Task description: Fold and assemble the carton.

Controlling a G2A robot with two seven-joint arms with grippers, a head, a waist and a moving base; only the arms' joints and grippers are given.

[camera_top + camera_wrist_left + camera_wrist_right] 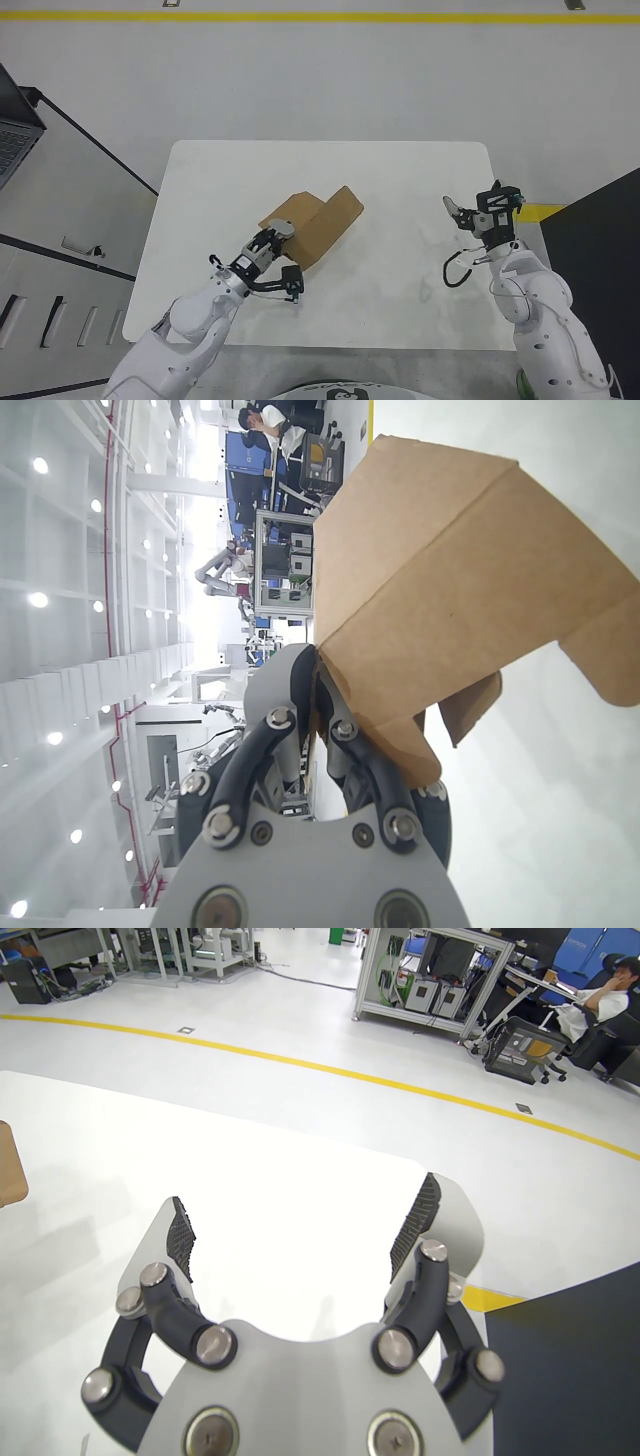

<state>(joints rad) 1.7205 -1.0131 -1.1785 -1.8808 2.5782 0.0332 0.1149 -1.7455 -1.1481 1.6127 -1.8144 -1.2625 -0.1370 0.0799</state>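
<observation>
carton: brown cardboard carton (318,226), half-opened sleeve, held up by the left gripper above the white table (400,170), left of its middle; end flaps (400,750) loose, not tucked
left gripper: left gripper (271,239) pinched narrow on the edge of the carton's near wall
right gripper: right gripper (305,1198) spread wide, holding nothing, near the table's right edge, well apart from carton
step: likely squaring the sleeve open, flaps not yet folded
do well: hold the pinch firm, bring the free gripper to the far wall, push along the creases until the corners look square
risk: thin wall may slip or buckle if pushed off-crease
</observation>
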